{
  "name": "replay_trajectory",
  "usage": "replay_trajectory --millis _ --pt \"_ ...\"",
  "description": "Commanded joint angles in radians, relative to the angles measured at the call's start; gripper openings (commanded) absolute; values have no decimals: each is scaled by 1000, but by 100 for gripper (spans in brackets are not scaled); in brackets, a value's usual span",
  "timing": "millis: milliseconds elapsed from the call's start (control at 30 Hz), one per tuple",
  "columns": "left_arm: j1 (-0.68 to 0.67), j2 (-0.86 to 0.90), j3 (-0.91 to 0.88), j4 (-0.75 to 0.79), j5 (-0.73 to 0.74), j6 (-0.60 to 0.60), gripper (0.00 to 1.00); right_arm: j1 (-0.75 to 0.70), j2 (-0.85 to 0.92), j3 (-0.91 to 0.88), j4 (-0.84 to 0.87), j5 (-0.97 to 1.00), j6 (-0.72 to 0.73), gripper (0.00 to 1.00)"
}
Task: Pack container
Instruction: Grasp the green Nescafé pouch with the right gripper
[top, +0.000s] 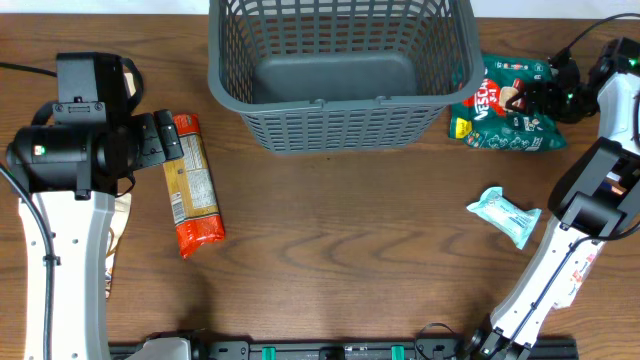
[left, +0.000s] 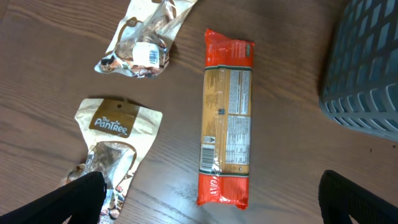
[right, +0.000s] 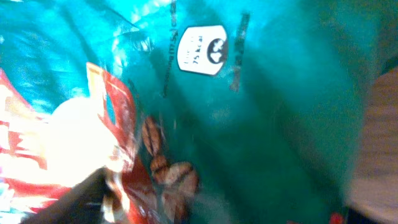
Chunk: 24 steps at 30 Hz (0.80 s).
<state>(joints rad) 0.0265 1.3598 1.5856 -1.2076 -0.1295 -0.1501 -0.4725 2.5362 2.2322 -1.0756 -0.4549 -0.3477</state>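
Note:
The container (top: 340, 110) is a dark grey slotted basket at the back centre, with nothing in it; its corner shows in the left wrist view (left: 367, 68). A long orange pasta packet (top: 190, 182) lies flat left of it. My left gripper (top: 165, 140) is open high above the packet's far end, without touching it (left: 211, 198). My right gripper (top: 548, 95) is down on a green coffee bag (top: 505, 115) right of the basket. The bag (right: 261, 106) fills the blurred right wrist view, with the fingers (right: 211, 208) spread apart over it.
A light blue packet (top: 505, 215) lies at the right front. A beige PanTree pouch (left: 115, 146) and a crumpled foil packet (left: 146, 43) lie left of the pasta; the pouch sits partly under my left arm (top: 118, 225).

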Motion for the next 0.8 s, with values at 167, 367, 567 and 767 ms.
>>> replay_trajectory --millis 167,367,567,767 --pt "6 -2 2 -2 13 -13 99 22 95 -18 -1 84 19 1" --pt "6 -2 2 -2 13 -12 99 22 93 -18 -24 85 34 1" --pt "6 -2 2 -2 13 -8 99 23 35 -12 -69 98 68 1" --pt "6 -2 2 -2 13 -1 99 23 -156 -11 -98 192 110 1"
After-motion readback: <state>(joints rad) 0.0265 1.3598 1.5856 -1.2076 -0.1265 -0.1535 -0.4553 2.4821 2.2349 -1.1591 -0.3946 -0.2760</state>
